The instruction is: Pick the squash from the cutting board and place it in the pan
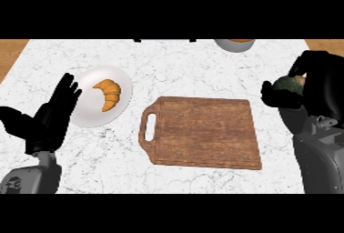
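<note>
At the far left the robot's black left hand [50, 116] rests near the view's edge with its fingers straight and raised, holding nothing. Just beside it lies a round white plate [91, 116] bearing a golden-brown curved croissant [109, 93]. The hand's fingertips overlap the plate's left rim in the view; whether they touch it cannot be told.

In the middle of the white marbled counter [201, 68] lies the brown wooden cutting board [201, 134], rectangular with a slotted handle at its left end. Its surface is bare: the squash is no longer on it.

At the right the black right hand [316, 82] is curled round the rounded green-and-orange squash [290, 83], which sits lifted between the fingers and thumb, off the board and past its right edge. Only part of the squash shows: a mottled dark green skin with an orange-tan patch toward the top, the rest hidden by the hand.

Below the hand a dark rounded shape [295, 122] shows, partly hidden behind the grey right forearm [321, 159]; it is probably the pan, though too little shows to be sure. At the top edge a pale round vessel [235, 44] is cut off by the frame.

By this reading the pick is done and the carry is in hand. The next move calls for bringing the squash over the pan's opening, lowering it inside, then straightening the fingers to release.
</note>
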{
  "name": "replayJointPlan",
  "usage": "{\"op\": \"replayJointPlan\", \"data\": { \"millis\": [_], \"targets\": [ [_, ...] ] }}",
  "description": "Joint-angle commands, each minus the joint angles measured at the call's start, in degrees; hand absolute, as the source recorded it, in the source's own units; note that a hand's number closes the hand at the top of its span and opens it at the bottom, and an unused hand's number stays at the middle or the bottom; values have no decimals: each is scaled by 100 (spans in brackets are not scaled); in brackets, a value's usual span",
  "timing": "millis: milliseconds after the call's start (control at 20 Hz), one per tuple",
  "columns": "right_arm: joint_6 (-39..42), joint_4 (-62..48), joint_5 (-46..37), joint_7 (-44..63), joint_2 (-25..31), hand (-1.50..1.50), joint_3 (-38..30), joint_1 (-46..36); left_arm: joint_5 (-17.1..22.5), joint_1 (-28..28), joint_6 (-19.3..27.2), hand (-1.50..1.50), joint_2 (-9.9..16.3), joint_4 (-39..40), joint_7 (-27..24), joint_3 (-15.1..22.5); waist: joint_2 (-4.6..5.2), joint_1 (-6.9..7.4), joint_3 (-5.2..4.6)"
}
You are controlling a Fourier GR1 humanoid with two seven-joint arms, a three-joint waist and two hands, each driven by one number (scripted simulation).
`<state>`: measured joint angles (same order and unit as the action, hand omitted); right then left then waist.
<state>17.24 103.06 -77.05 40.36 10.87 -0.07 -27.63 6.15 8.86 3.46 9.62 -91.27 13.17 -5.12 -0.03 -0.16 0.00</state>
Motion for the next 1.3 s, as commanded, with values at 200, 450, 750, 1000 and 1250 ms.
{"op": "replayJointPlan", "data": {
  "millis": [200, 450, 750, 1000, 1250],
  "targets": [
    [-1407, -597, 857, -1264, 673, 150, -1414, 861, 11, 67, -59, 0, 13, 93, -97, -84, 11, 2, 4],
    [-1913, -1814, 1594, -2294, 1378, 150, -2364, 680, 92, 78, -43, 0, 104, -181, 333, -155, 12, 39, 7],
    [-2922, -3927, 1990, -3713, 1531, 150, -2529, 427, 78, 107, -174, 0, 64, 51, 68, -125, 40, 107, 9],
    [-3336, -5437, 2314, -4730, 1905, 150, -2773, 32, -88, -57, -70, 0, -182, 320, -364, -27, 43, 112, 8],
    [-3798, -6916, 2110, -4545, 1928, 150, -2884, -404, -112, 52, -10, 0, -163, -78, 89, 80, 46, 157, 12]
  ]
}}
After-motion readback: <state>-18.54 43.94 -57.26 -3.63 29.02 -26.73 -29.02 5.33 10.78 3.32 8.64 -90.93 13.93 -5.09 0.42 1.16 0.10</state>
